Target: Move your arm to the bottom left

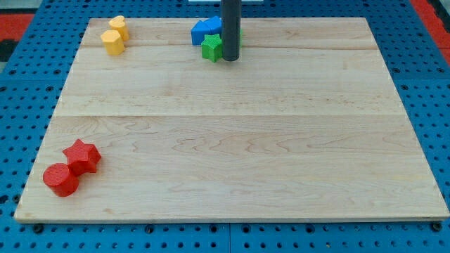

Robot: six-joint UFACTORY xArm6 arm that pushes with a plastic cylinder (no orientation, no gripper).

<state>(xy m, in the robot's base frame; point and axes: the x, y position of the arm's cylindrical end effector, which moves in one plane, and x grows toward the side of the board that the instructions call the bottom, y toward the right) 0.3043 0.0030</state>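
Note:
My tip (230,58) rests on the wooden board (232,140) near the view's top centre. It stands just right of a green star block (211,48) and touches or nearly touches it. A blue block (205,31) lies just above the green star. Another green block (240,32) is mostly hidden behind the rod. At the view's bottom left, far from the tip, lie a red star block (82,156) and a red cylinder (60,180), close together.
Two yellow blocks lie at the view's top left: a hexagon-like one (112,41) and a smaller one (118,27) just above it. The board lies on a blue perforated surface (21,105).

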